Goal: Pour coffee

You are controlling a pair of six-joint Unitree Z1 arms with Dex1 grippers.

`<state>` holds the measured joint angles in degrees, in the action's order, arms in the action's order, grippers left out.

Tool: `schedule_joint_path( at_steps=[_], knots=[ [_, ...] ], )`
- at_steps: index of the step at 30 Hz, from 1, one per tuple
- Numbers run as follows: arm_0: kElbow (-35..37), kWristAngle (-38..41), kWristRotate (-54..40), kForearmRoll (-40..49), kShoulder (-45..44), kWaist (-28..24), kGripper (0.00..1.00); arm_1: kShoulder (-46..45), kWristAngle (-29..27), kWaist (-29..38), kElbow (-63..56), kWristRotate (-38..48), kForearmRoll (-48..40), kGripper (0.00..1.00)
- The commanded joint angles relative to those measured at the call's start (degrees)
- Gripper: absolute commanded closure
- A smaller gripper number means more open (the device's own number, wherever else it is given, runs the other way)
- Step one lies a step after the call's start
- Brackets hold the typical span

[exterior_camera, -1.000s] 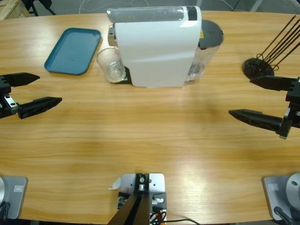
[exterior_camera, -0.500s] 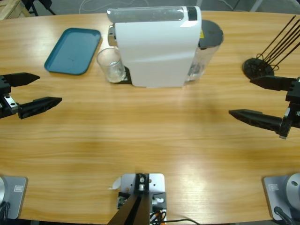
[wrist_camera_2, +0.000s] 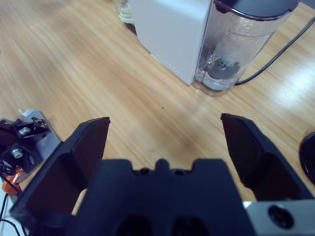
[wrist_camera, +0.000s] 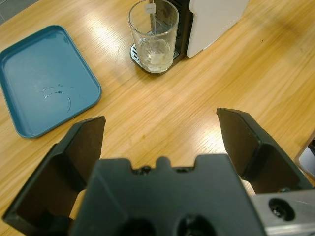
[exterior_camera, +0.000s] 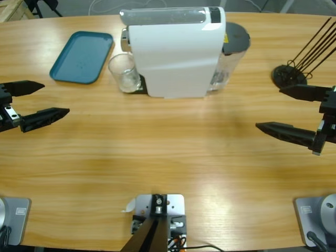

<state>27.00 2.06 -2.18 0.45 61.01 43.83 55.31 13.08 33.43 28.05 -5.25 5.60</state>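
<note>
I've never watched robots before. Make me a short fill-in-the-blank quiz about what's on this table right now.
1. The glass stands at the spout of the white ____ machine.
2. The tray lying beside the glass is ____ in colour.
3. The left gripper and the right gripper both have their jaws ____, holding nothing.
4. The clear water tank sits on the machine's side that is ____ from the glass.

Missing words: coffee; blue; open; farthest

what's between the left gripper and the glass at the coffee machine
Nothing visible. Only bare table lies between the open left gripper and the glass standing at the coffee machine. The blue tray sits off to one side.
</note>
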Motion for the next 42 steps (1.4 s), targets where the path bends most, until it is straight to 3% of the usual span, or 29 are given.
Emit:
schedule_joint_path(
  at_steps=[1,9,28,42],
  knots=[
    [-2.12,-0.46,-0.80,-0.80,1.59,0.73,0.004,1.52,-0.77,0.68,-1.90,0.59,-0.59,0.000],
    [0.43,-0.78,-1.03,-1.06,5.21,0.73,0.004,1.59,-0.86,0.68,-1.95,0.59,-0.68,0.000],
    [0.95,-0.16,0.13,-31.72,32.07,-0.78,0.009,3.63,-0.84,0.69,-1.51,0.59,-0.77,0.000],
    [1.90,8.26,-0.28,-39.73,39.49,-3.93,0.013,4.31,-0.84,0.69,-1.33,0.68,-0.68,0.000]
  ],
)
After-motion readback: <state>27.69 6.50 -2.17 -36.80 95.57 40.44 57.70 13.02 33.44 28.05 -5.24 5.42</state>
